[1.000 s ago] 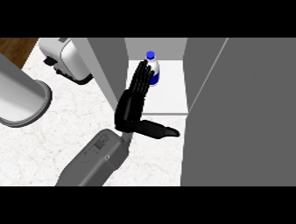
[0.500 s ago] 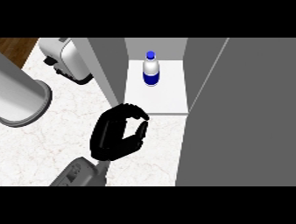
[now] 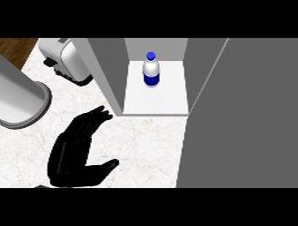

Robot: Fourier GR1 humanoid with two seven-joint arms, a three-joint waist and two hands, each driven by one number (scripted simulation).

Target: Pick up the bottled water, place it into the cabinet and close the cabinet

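- The bottled water (image 3: 151,69) is standing upright on the white floor of the cabinet (image 3: 158,99), towards the back, with its blue cap up and a blue band round its lower half.
- Nothing is touching the bottle; it is sitting well apart from the hand.
- A black hand (image 3: 75,152) is lying over the marble counter (image 3: 139,141) at the lower left, in front of the cabinet's opening and outside it.
- Its fingers are partly bent and close together, pointing up towards the cabinet's left wall, while the thumb is sticking out to the right; it is holding nothing.
- Which arm this hand belongs to I cannot tell from here, as the forearm is barely showing.
- The cabinet is standing open, and the grey door (image 3: 249,114) is filling the right side of the view.
- A white toaster (image 3: 65,59) is sitting on the counter just left of the cabinet.
- A thick grey cylinder (image 3: 12,95) is crossing the left side of the view.
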